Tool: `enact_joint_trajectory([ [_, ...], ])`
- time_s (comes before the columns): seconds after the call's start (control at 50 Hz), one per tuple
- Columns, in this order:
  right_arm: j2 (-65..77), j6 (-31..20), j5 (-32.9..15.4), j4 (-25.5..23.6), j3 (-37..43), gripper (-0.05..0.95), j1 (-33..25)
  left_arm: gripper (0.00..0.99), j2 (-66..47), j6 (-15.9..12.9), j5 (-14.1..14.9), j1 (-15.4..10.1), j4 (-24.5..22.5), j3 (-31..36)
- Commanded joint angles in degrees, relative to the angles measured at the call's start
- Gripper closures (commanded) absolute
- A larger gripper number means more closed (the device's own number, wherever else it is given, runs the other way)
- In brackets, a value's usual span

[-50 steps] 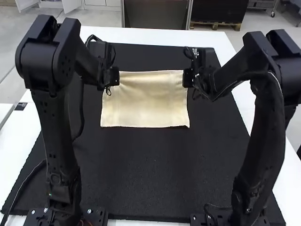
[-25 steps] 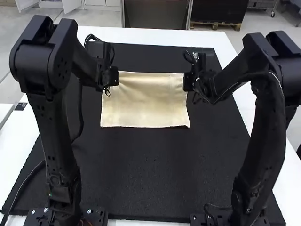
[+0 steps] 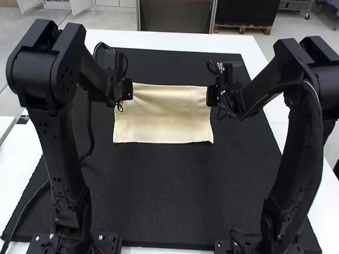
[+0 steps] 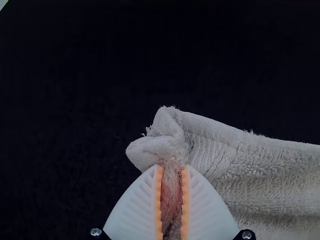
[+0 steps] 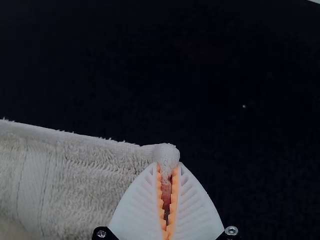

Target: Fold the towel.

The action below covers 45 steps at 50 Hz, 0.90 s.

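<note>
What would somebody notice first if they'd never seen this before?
Probably the two big black jointed robot arms, standing on either side of the dark mat. Between them, the pale cream terry towel would stand out, its far corners pinched by the left gripper and the right gripper. Up close, the white ribbed fingers with orange pads look striking too.

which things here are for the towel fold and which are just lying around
For the fold:
towel
left claw, gripping near one corner
right claw, gripping near another

Just there:
black mat underneath
white table
small dark label, view's left
</note>
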<state>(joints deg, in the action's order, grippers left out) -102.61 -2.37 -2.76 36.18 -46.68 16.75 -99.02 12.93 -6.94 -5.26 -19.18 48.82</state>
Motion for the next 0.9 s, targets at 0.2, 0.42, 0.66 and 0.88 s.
enact_joint_trajectory([
  [0.2, 3.99, 0.0, -1.89, 0.55, 1.85, 0.89, -0.41, 0.882, 2.34, -0.1, -1.94, 0.86, -0.68, -1.18],
  [0.42, 3.82, -0.09, -1.89, 0.64, 2.2, 0.89, -0.41, 0.882, 2.26, -0.1, -1.94, 0.77, -2.35, -2.15],
  [0.66, 4.08, -0.18, -1.89, 0.82, 2.64, 0.89, -0.41, 0.882, 2.34, -0.27, -1.94, 0.69, -2.09, -2.24],
  [0.88, 5.14, 0.0, -1.89, 1.08, 3.7, 0.89, -0.41, 0.882, 2.78, -0.27, -1.94, 0.95, -1.47, -2.76],
])
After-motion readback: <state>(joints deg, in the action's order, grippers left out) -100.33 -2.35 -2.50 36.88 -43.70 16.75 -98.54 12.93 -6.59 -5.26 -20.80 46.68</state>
